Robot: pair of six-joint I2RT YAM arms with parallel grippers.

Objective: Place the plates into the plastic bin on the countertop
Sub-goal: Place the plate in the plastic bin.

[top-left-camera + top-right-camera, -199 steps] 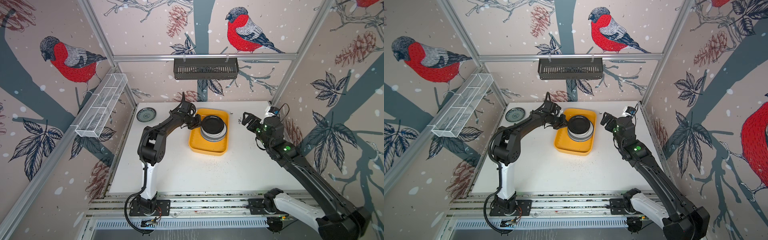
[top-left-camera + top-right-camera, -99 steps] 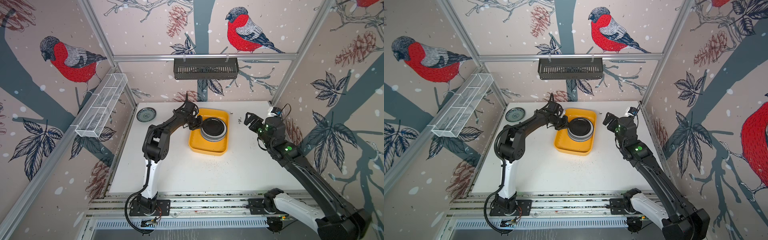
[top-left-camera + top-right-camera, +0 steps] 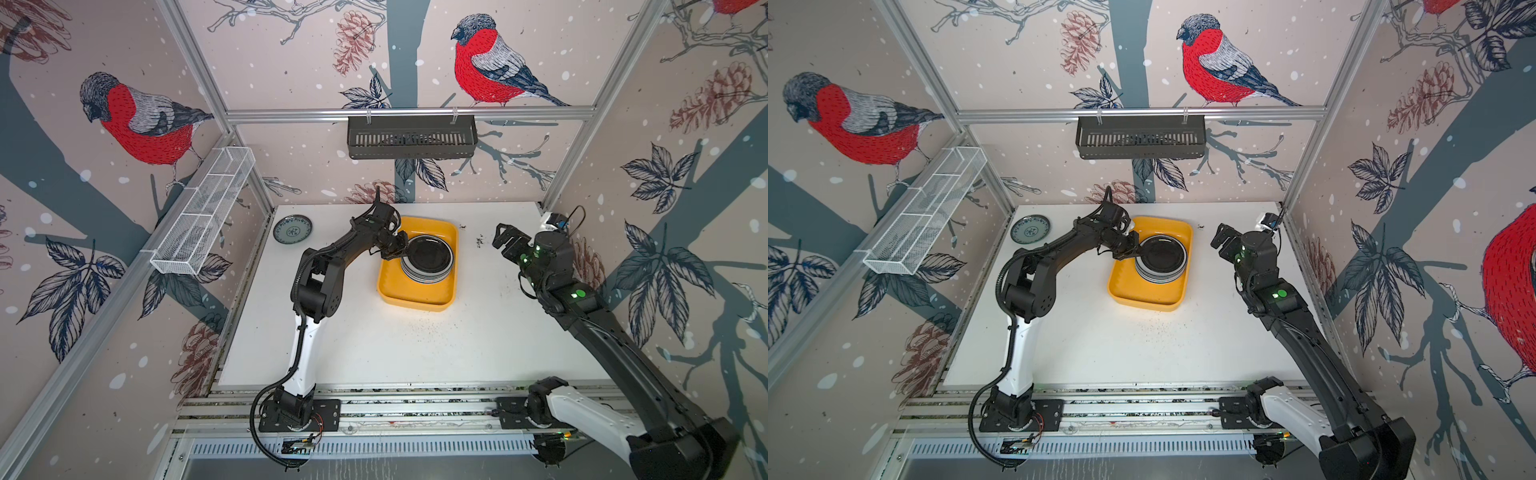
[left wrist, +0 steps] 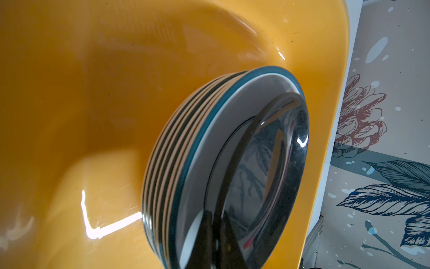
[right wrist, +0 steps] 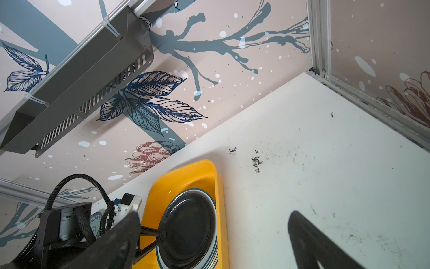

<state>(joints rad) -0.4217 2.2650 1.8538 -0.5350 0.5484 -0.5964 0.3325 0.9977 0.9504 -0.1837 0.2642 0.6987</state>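
Inside bin (image 3: pixel 415 297), black plate (image 3: pixel 429 254), rim in left pincer (image 3: pixel 401 249)

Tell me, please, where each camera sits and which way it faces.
Top views: overhead by the arm bases, looking down on the countertop; both arms show, right gripper open.
Left wrist: low over the plastic bin, facing plate stack; left gripper shut on the black plate.
Right wrist: above the countertop, facing bin and black rack; its fingers show.
Shared: all views show bin and black plate.
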